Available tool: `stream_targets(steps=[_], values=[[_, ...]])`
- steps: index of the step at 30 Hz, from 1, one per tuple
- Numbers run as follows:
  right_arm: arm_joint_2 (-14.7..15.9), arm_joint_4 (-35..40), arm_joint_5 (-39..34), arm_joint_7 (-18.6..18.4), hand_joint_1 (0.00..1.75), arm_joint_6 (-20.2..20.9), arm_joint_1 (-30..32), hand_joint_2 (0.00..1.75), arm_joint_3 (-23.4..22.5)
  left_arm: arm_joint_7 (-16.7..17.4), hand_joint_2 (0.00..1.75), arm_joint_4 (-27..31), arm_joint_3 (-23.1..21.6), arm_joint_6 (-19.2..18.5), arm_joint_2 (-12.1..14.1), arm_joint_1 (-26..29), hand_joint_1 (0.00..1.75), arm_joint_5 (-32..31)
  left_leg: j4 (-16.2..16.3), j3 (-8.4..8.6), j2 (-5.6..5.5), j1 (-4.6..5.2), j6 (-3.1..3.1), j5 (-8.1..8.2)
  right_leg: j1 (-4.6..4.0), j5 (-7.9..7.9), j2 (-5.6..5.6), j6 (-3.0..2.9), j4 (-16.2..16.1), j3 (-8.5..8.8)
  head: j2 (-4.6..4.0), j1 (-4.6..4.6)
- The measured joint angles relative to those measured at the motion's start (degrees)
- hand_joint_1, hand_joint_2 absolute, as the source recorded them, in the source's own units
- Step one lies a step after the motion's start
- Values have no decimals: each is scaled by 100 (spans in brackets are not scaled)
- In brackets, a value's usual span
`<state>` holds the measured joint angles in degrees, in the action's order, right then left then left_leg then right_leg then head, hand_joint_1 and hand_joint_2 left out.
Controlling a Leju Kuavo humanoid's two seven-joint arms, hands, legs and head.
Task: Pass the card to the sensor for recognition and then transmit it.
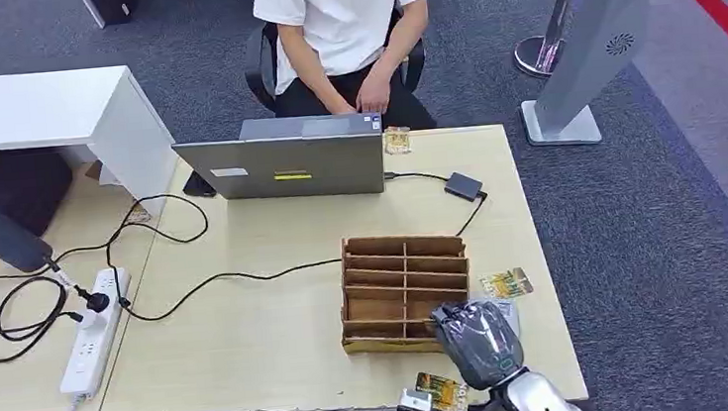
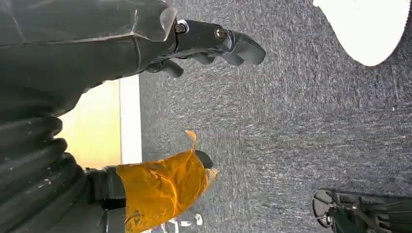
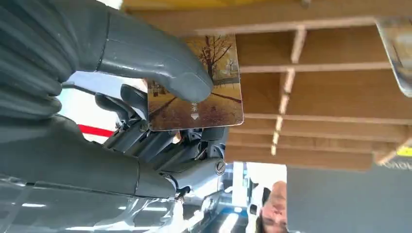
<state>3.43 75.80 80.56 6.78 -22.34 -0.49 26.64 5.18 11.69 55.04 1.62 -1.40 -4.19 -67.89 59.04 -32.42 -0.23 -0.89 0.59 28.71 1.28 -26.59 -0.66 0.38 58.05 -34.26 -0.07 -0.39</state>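
Note:
My right hand (image 1: pixel 478 342), under a grey cover, hovers at the front right corner of the wooden sorting box (image 1: pixel 405 289). In the right wrist view this hand (image 3: pixel 160 121) pinches a card (image 3: pixel 206 90) printed with autumn trees between thumb and fingers, right in front of the box's wooden slats (image 3: pixel 316 92). A small grey box (image 1: pixel 463 187), wired to the laptop (image 1: pixel 287 163), lies behind the sorting box. My left hand (image 2: pixel 194 43) hangs beside the desk edge over the carpet, holding nothing, fingers apart, its thumb (image 2: pixel 160 187) wrapped in orange tape.
Loose cards lie right of the box (image 1: pixel 506 283), at the table's front edge (image 1: pixel 443 390) and beside the laptop (image 1: pixel 396 141). A person (image 1: pixel 345 28) sits behind the laptop. A power strip (image 1: pixel 92 329) and cables lie at the left; a grey stand (image 1: pixel 576 58) rises at the back right.

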Motion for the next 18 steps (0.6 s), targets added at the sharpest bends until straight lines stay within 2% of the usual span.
stream_targets(steps=[11,16,18], values=[[-87,473,-220,120,175,-210,-542,175,92,-33,175,0,0,-26,0,-7,0,-153,0,0,0,0,0,-2,1,2,0,1,3,0,0,0],[-103,973,-625,230,175,53,-853,175,92,-35,175,0,0,-37,0,-15,0,-210,1,2,-1,0,0,-2,1,2,1,1,2,2,0,2],[-111,1087,-994,387,175,237,-946,175,94,-37,175,0,0,-44,0,-13,0,-243,1,-1,0,0,0,-2,1,3,-1,1,3,0,0,0]])
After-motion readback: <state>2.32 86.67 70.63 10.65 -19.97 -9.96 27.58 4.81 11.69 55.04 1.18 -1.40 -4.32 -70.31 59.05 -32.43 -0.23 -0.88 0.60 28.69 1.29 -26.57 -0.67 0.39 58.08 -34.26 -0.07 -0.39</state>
